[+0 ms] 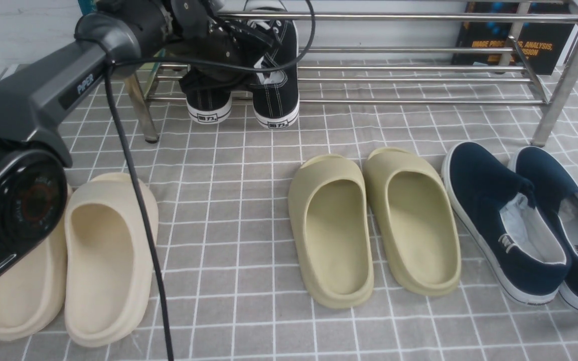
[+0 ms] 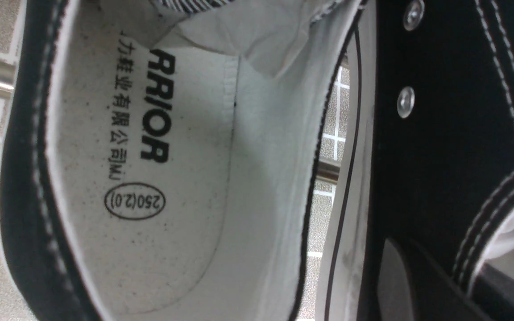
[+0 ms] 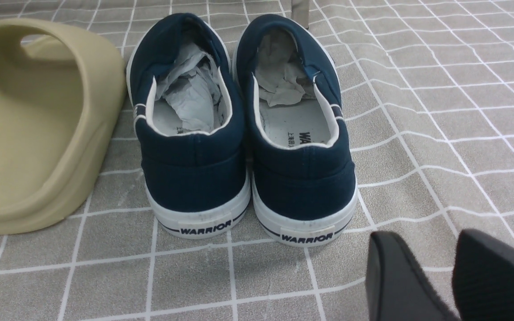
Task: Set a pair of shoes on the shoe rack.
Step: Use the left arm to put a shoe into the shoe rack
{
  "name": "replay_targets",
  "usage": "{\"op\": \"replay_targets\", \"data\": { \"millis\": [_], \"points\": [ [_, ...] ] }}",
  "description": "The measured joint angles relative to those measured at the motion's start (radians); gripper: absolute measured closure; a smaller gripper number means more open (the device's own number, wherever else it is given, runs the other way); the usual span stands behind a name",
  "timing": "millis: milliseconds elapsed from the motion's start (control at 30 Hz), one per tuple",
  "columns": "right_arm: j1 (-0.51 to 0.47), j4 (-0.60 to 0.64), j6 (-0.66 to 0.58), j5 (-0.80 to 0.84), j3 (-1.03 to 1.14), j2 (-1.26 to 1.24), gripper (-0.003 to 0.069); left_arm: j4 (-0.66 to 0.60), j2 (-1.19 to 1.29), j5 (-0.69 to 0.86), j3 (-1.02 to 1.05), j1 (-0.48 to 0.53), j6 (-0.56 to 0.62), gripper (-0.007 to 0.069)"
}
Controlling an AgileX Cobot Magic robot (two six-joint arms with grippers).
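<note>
As sneakers (image 1: 275, 93) sit on rack (image 1: 419, 79), toes point wallward, heels robotward.

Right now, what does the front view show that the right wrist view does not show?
Only the front view: most of the shoe rack, the black sneakers on its lower bars, the left arm, the beige slides. Only the right wrist view: the right gripper, open and empty. Both: one foot of the rack, the navy slip-ons, one olive slide, the checked cloth.
</note>
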Motion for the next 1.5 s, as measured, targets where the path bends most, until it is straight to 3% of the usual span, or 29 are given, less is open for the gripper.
{"op": "replay_targets", "data": {
  "millis": [367,467,667,833,933,1067,1267,1500],
  "points": [
    [0.0,0.0,0.0,0.0,0.0,0.0,0.0419,0.015,-0.031,0.011,-0.006,0.0,0.002,0.0475],
    [0.0,0.0,0.0,0.0,0.0,0.0,0.0419,0.025,-0.101,0.062,-0.007,0.0,0.043,0.0431],
    [0.0,0.0,0.0,0.0,0.0,0.0,0.0419,0.045,-0.205,0.176,-0.011,0.0,0.15,0.0421],
    [0.0,0.0,0.0,0.0,0.0,0.0,0.0419,0.046,-0.229,0.334,-0.015,0.0,0.22,0.0508],
    [0.0,0.0,0.001,0.0,0.0,0.0,0.0419,0.052,-0.19,0.412,0.012,-0.014,0.258,0.0638],
    [0.0,0.0,0.001,0.0,0.0,0.0,0.0419,0.055,-0.143,0.413,0.055,-0.057,0.287,0.0638],
    [0.0,0.0,0.001,0.0,0.0,0.0,0.0419,0.069,-0.043,0.282,0.071,-0.152,0.292,0.0638],
    [0.0,0.0,0.001,0.0,0.0,0.0,0.0419,0.217,-0.002,0.17,0.068,-0.144,0.123,0.0638]
  ]
}}
